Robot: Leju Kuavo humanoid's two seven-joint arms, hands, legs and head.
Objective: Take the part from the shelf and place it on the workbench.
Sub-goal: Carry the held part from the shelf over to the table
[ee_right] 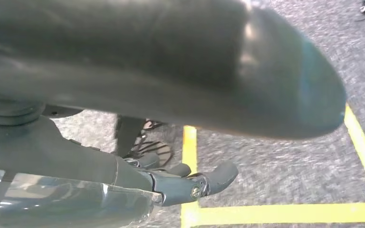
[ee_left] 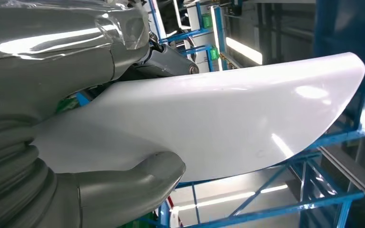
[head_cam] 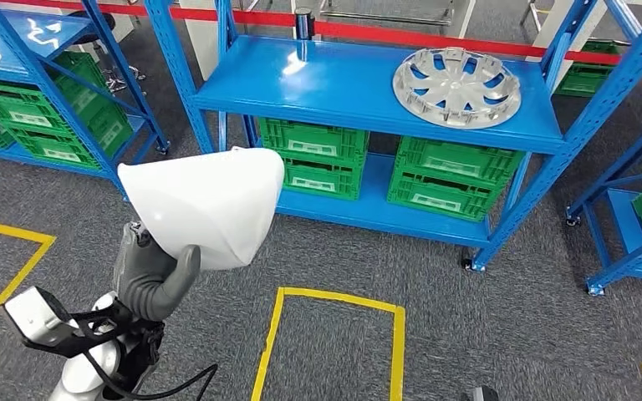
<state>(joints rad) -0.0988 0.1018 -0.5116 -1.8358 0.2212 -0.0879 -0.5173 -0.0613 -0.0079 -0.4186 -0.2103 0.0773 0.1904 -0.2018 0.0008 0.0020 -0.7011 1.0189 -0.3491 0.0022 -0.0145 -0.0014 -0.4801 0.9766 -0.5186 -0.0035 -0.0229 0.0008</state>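
The white, smooth, curved plastic shell part point(head_cam: 205, 205) is off the blue metal shelf point(head_cam: 343, 88), gripped by the left hand point(head_cam: 152, 280), thumb under its edge, above the grey carpet floor. The right hand point(ee_right: 180, 183) hangs with fingers loosely curled, holding nothing. I judge pickup done; carrying to a tabletop and placing remain.

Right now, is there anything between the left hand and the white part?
No. The left hand already holds the white part: its thumb presses one face and the fingers are behind it. The workbench is not visible here, so the way to it cannot be judged.
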